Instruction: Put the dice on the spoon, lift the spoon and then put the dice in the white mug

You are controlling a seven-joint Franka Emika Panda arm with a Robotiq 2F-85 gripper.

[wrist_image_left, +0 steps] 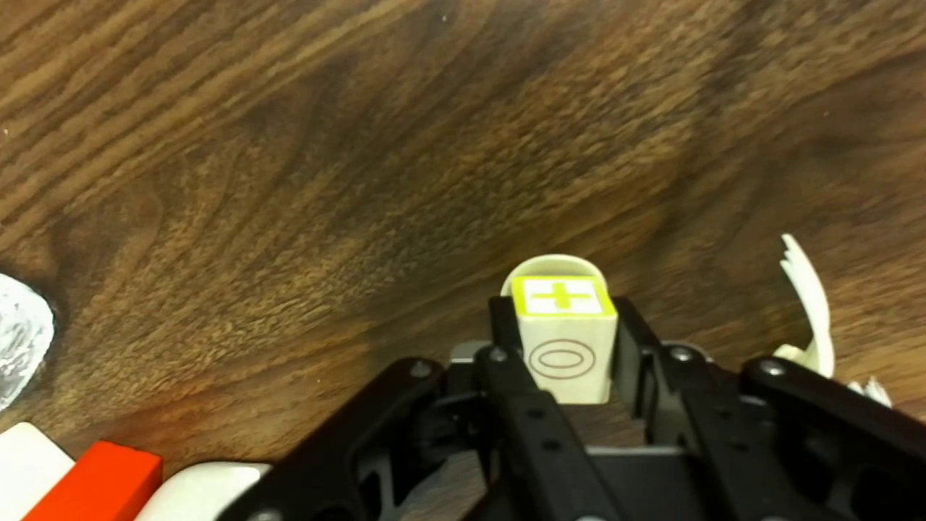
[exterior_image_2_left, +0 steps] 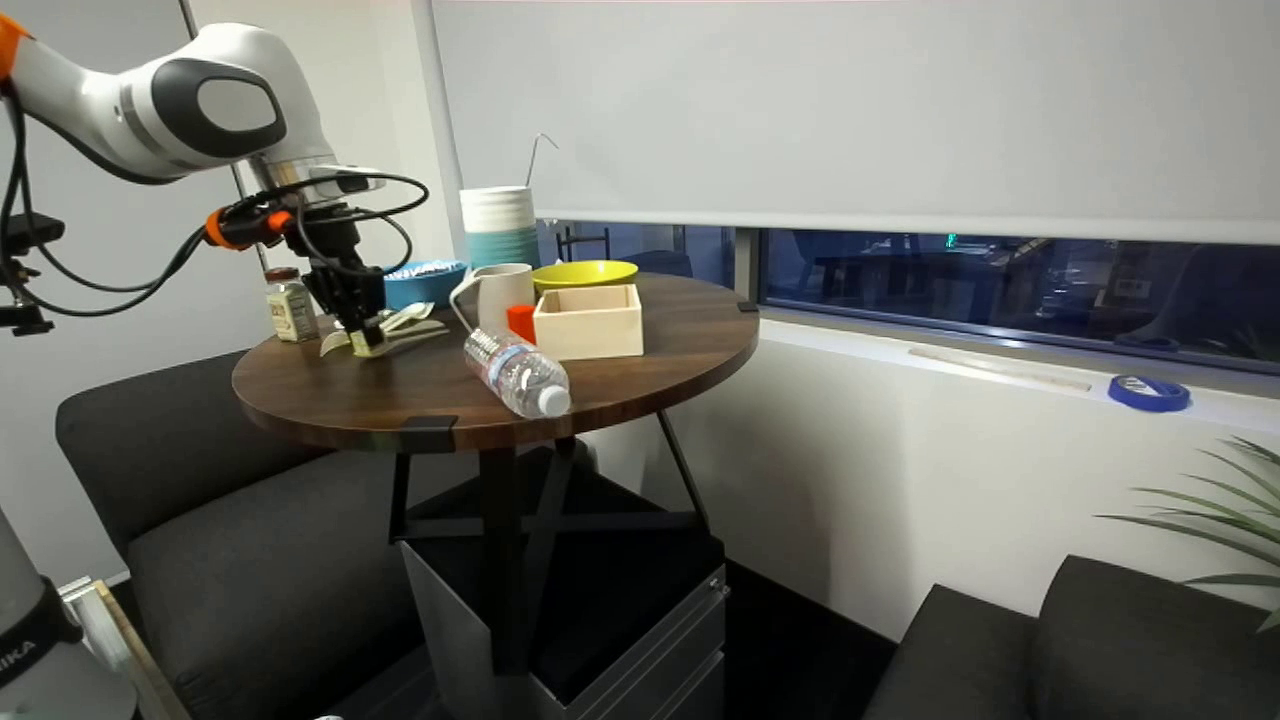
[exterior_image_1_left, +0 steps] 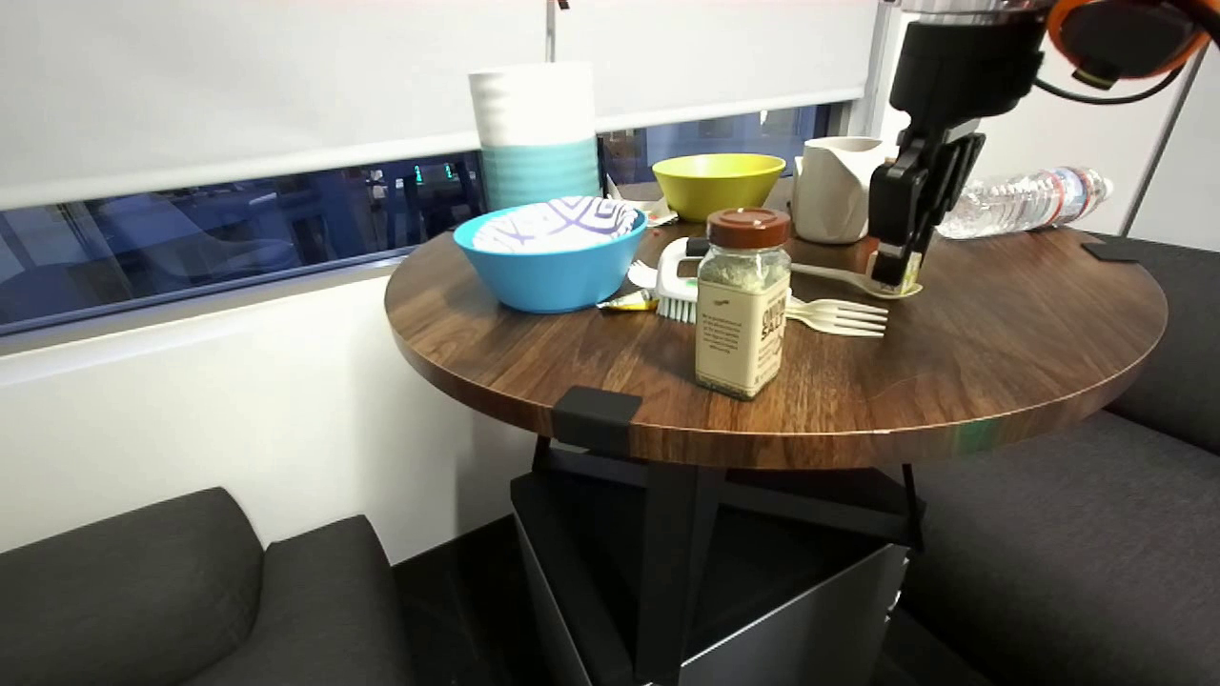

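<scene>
A whitish die with yellow edges (wrist_image_left: pixel 568 354) sits between the fingertips of my gripper (wrist_image_left: pixel 568 311). Both fingers appear to press its sides. It also shows in both exterior views (exterior_image_1_left: pixel 912 272) (exterior_image_2_left: pixel 365 343). The die is at the bowl of a pale spoon (exterior_image_1_left: pixel 848 275), whose rim (wrist_image_left: pixel 553 262) shows just beyond the die in the wrist view. Whether the die rests on the spoon or is held slightly above it, I cannot tell. The white mug (exterior_image_1_left: pixel 839 195) stands upright behind the spoon, and also shows in an exterior view (exterior_image_2_left: pixel 508 288) with a red-orange block (exterior_image_2_left: pixel 522 322) beside it.
A jar with a red lid (exterior_image_1_left: pixel 743 310), a brush (exterior_image_1_left: pixel 675 281) and a fork (exterior_image_1_left: pixel 843 316) lie or stand near the spoon. A blue bowl (exterior_image_1_left: pixel 548 276), yellow bowl (exterior_image_1_left: pixel 720 186), wooden box (exterior_image_2_left: pixel 590 330) and plastic bottle (exterior_image_2_left: pixel 515 372) are also on the round table (exterior_image_1_left: pixel 1001 362).
</scene>
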